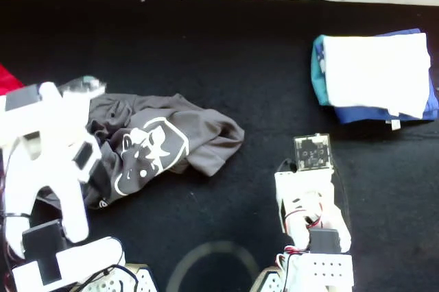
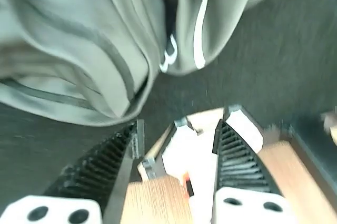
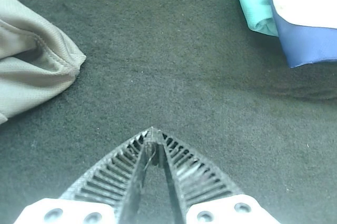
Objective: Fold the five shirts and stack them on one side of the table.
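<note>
The crumpled grey fabric shirt with a white print lies toward the left side of the black-covered counter. The left pincer hangs open and empty just beside the shirt's edge. The right pincer is closed on nothing above bare counter near the front edge. A folded stack of white, blue and teal shirts sits at the far right corner.
</note>
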### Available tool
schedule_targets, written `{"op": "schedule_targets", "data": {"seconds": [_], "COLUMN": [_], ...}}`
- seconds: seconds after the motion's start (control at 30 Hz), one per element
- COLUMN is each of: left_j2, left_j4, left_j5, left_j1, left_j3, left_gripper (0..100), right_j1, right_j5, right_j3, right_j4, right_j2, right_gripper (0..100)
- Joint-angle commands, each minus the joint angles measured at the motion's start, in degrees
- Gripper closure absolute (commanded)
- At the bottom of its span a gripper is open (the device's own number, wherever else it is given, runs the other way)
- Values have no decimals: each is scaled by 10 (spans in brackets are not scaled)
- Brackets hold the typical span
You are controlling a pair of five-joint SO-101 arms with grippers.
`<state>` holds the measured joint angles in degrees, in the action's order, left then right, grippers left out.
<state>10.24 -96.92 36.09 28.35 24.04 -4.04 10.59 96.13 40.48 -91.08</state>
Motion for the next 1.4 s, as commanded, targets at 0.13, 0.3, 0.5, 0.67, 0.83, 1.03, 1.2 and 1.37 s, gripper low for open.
{"op": "schedule_targets", "data": {"seconds": [0.13,0.3,0.5,0.67,0.83,1.03,1.2,1.37], "left_j2": [23,23,20,-3,-94,-167,-204,-211], "left_j4": [213,410,465,478,487,447,424,370], "left_j5": [40,8,-136,-158,-158,-160,-159,-159], "left_j1": [35,36,35,22,29,80,111,124], "left_j3": [172,208,92,1,-67,-149,-211,-257], "left_gripper": [780,783,783,783,783,783,783,783], "right_j1": [-1,-1,-1,-1,-1,-9,-124,-203], "right_j5": [11,11,11,11,9,9,11,11], "right_j3": [75,75,75,75,75,36,-53,-73], "right_j4": [-11,-11,-11,-11,-11,41,145,152], "right_j2": [-7,-6,-6,-6,-7,-3,-1,-1], "right_gripper": [986,986,986,986,986,985,985,978]}}
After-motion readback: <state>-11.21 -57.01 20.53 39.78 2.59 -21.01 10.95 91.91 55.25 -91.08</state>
